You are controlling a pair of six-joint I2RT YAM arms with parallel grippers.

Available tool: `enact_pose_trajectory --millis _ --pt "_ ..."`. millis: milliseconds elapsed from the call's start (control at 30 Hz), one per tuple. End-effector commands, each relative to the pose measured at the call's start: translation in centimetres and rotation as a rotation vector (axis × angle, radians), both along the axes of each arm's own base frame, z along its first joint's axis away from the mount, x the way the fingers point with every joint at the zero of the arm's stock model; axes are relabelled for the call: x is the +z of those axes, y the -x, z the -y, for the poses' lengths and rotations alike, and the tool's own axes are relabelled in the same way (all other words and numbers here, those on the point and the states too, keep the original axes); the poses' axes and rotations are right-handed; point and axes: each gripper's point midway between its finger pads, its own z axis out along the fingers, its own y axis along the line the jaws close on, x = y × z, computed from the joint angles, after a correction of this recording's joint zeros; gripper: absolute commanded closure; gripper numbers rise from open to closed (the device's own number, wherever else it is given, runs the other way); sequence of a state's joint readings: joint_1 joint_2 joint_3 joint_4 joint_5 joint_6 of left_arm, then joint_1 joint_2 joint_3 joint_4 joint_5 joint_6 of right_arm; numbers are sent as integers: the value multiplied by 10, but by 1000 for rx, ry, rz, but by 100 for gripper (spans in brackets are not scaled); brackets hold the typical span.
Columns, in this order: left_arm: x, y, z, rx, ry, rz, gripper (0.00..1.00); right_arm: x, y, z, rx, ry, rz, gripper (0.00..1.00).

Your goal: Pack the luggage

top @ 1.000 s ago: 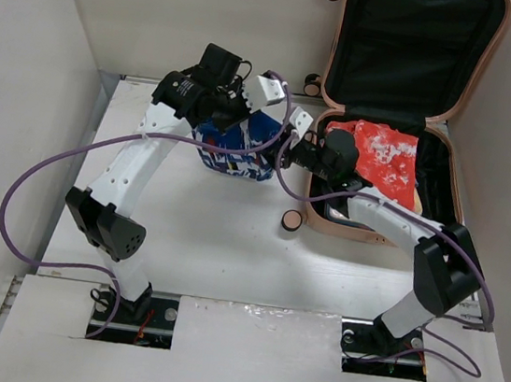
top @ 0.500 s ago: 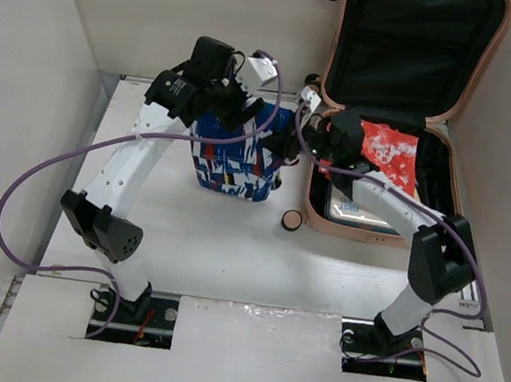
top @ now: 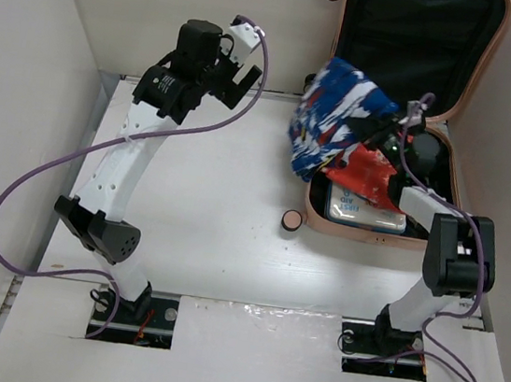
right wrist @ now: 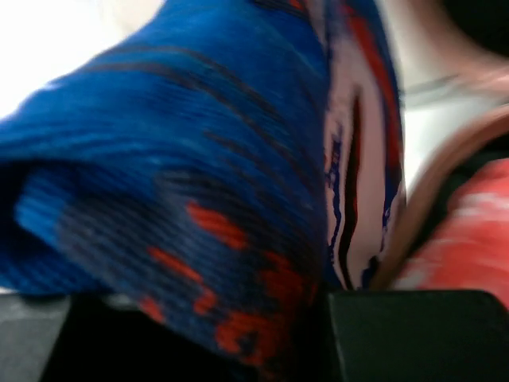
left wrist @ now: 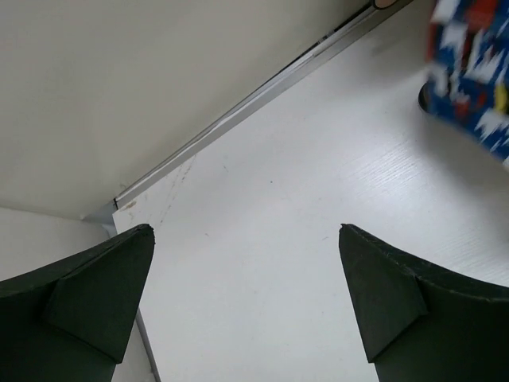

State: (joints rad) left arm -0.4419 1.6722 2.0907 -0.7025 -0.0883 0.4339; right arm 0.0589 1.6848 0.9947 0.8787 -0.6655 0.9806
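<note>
My right claw (top: 395, 136) clamps the blue sweater (top: 334, 117) over the luggage (top: 354, 230) rim; loose folds could snag there and spill outside. My left claw (left wrist: 246, 298) gapes empty.

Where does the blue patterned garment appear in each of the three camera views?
Top external: blue patterned garment centre-right, over the luggage's left edge.
Left wrist: top-right corner, blurred.
Right wrist: fills most of the picture.
Shared landmark: the luggage's pink rim, in top and right wrist views.
</note>
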Motion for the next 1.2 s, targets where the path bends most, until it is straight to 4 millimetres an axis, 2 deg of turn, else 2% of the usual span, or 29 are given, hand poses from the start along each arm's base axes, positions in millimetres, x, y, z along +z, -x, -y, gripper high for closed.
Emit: enact_pose_trajectory --millis 0,33,100,133,167,233,267,333,367,433,467,600,667,700,767,800,833,867,967,1000,1033,1067,1100,1133,1167 --pt "21 5 -8 35 46 61 0 134 46 49 -88 -268 387 100" --pt "21 5 -8 35 46 61 0 120 46 70 -141 -290 361 100" --pt "21 7 -9 35 45 59 0 122 57 93 -214 -332 362 100" --pt "21 7 -9 35 45 59 0 101 58 109 -277 -336 309 100" --pt "17 7 -9 35 41 51 0 100 66 117 -316 -338 305 100" --pt "17 7 -9 35 41 51 0 78 68 132 -388 -331 239 100" --pt "17 7 -9 35 41 51 0 54 69 145 -444 -321 176 100" --pt "15 5 -8 35 41 51 0 37 77 158 -518 -313 141 100" --pt "15 5 -8 35 41 51 0 21 88 168 -566 -331 110 100" --pt "11 6 -6 27 40 41 0 9 99 178 -630 -362 86 100" --pt "11 6 -6 27 40 41 0 4 103 189 -690 -392 75 100" --pt "7 6 -4 22 47 29 0 -34 111 200 -807 -391 -107 100" --pt "7 6 -4 22 47 29 0 -45 116 206 -857 -382 -167 84" --pt "7 6 -3 13 51 27 0 -46 118 211 -881 -395 -175 60" --pt "7 6 -3 13 51 27 0 -45 120 213 -899 -380 -199 41" --pt "7 7 -1 3 54 25 0 -43 119 211 -896 -351 -213 23" --pt "7 7 -1 3 54 25 0 -27 116 210 -889 -322 -209 19" --pt "7 7 -1 3 54 25 0 -48 118 211 -910 -250 -311 16" --pt "7 7 1 -5 57 24 0 -47 124 219 -949 -224 -368 5" --pt "6 7 1 -2 65 21 0 -53 131 216 -952 -237 -420 0" --pt "5 8 0 -1 62 13 0 -54 135 220 -973 -246 -444 0" --pt "4 9 2 -10 65 11 0 -46 139 220 -983 -246 -446 0" --pt "4 9 2 -10 65 11 0 -55 150 218 -998 -218 -506 0" --pt "4 9 2 -10 65 11 0 -43 155 219 -1008 -201 -501 0" --pt "4 9 2 -10 65 11 0 -43 162 219 -1021 -175 -523 0"
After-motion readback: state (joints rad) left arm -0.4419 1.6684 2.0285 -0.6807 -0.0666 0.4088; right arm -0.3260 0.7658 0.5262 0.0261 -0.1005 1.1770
